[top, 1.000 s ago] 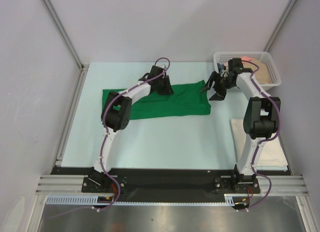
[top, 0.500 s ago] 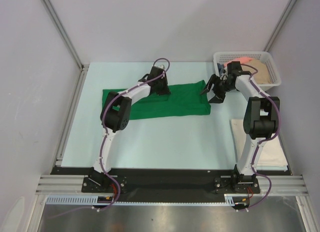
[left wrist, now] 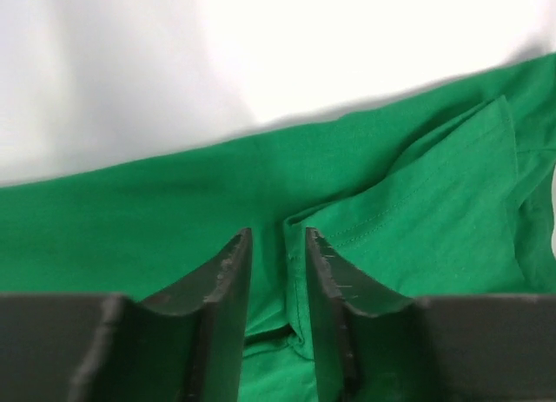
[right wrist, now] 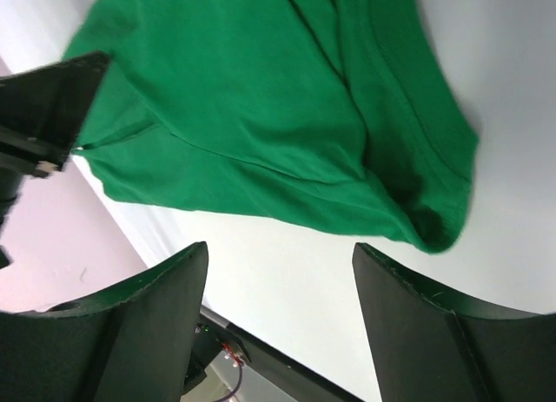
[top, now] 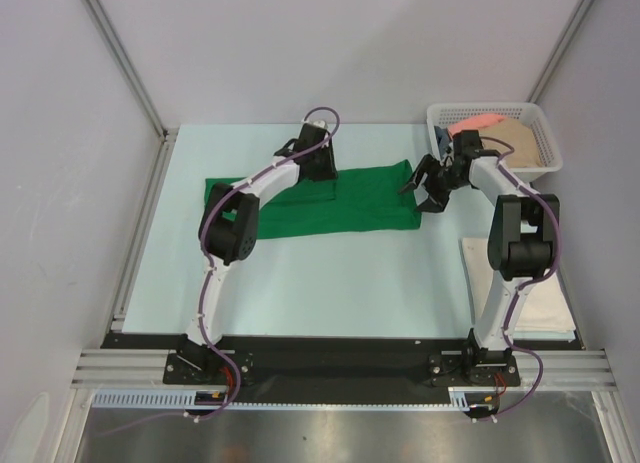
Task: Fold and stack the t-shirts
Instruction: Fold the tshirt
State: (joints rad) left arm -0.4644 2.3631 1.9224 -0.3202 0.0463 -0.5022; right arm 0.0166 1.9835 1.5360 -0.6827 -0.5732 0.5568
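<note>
The pale surface (top: pixel 330 273) is shown with a bright green t-shirt (top: pixel 350 208) spread flat across its far middle. A cream-white t-shirt (top: pixel 545 303) is laid folded at the near right. Salmon-pink (top: pixel 483 120) and tan (top: pixel 518 143) t-shirts are held in the white basket (top: pixel 484 107) at the far right corner. The right gripper (right wrist: pixel 280 250) is spread wide and empty over the green shirt's right end. The left gripper (left wrist: pixel 276 272) is narrowly parted at a fold on the shirt's far edge; whether cloth is pinched cannot be told.
</note>
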